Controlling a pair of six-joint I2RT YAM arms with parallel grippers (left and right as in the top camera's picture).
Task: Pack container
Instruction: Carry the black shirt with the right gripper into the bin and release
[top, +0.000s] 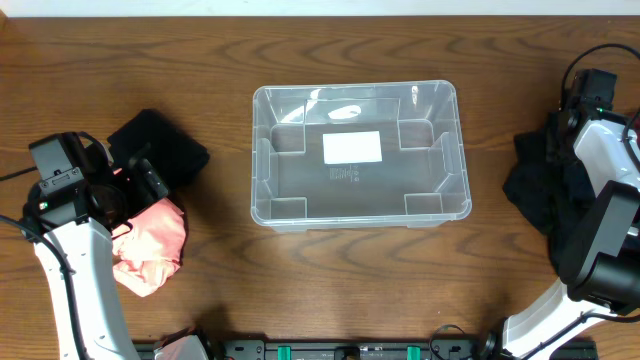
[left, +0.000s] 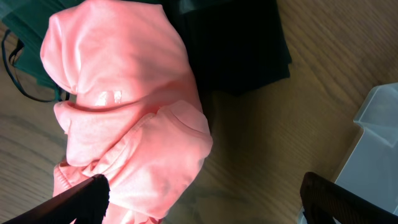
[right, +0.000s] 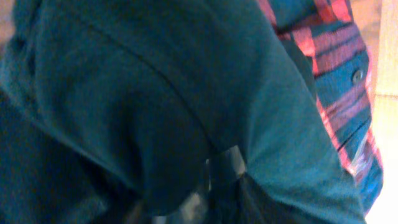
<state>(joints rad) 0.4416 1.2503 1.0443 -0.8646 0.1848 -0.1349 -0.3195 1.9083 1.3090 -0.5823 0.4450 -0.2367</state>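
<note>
The clear plastic container (top: 262, 150) sits in the middle of the table, with only a white label (top: 352, 147) on its base; one corner shows in the left wrist view (left: 376, 143). My left gripper (left: 205, 205) is open wide just above a crumpled pink garment (left: 124, 106), which lies partly between its fingers. In the overhead view the left gripper (top: 150, 182) sits between this pink garment (top: 150, 245) and a black garment (top: 165, 150). My right gripper (right: 217, 180) is buried in a dark teal garment (right: 124, 93), with its fingers close together on the cloth.
A black garment (left: 236, 43) and a dark green one (left: 25, 56) lie beside the pink one. On the right, a dark pile of clothes (top: 535, 190) lies under my right arm (top: 600, 150). A red and blue plaid shirt (right: 336, 68) lies beside the teal cloth.
</note>
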